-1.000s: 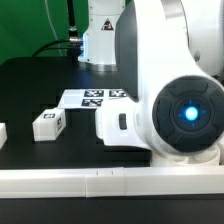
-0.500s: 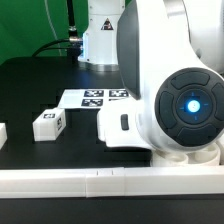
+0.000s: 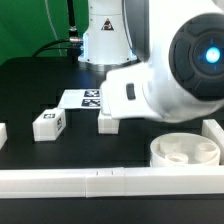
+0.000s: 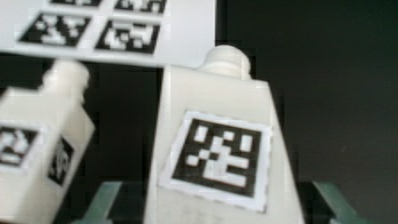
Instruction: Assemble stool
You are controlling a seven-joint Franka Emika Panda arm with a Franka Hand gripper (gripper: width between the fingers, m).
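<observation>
Exterior view, from the remote desk.

Desk: "Where's everything?"

Me: "Arm (image 3: pixel 170 70) fills the frame. The seat (image 3: pixel 185 150) lies in the rail (image 3: pixel 100 180) corner, on the exterior view's right. My leg (image 3: pixel 108 124) sits under the wrist, near the marker board (image 3: pixel 85 98)."

Desk: "Jaws?"

Me: "The gripper (image 4: pixel 217 208) brackets that leg. Whether it is pinching, I cannot tell. I'd confirm a square, centred hold, then lift straight, clear of the neighbouring leg (image 4: pixel 45 130)."

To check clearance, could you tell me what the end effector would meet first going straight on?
The end effector would meet the tagged white leg first; it already lies between the fingers.
</observation>
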